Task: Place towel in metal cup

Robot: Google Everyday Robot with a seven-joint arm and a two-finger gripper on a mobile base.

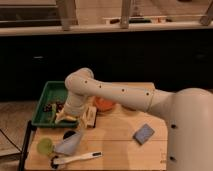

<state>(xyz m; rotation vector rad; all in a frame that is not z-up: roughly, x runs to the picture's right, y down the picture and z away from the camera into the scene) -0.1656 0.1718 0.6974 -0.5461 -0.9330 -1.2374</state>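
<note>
A small blue-grey folded cloth, which looks like the towel [144, 133], lies flat on the wooden table [115, 150] at the right. A grey metal cup [70, 143] lies tipped on its side near the front left. My gripper [63, 115] is at the end of the white arm [115, 95]. It hangs low at the right edge of the green tray [47, 102], well left of the towel and just above and behind the cup. I see no towel in it.
An orange bowl [104, 104] sits behind the middle of the table. A pale boxy item [90, 116] stands beside the gripper. A green cup [45, 146] and a white-handled utensil [77, 159] lie at the front left. Dark small things lie in the tray.
</note>
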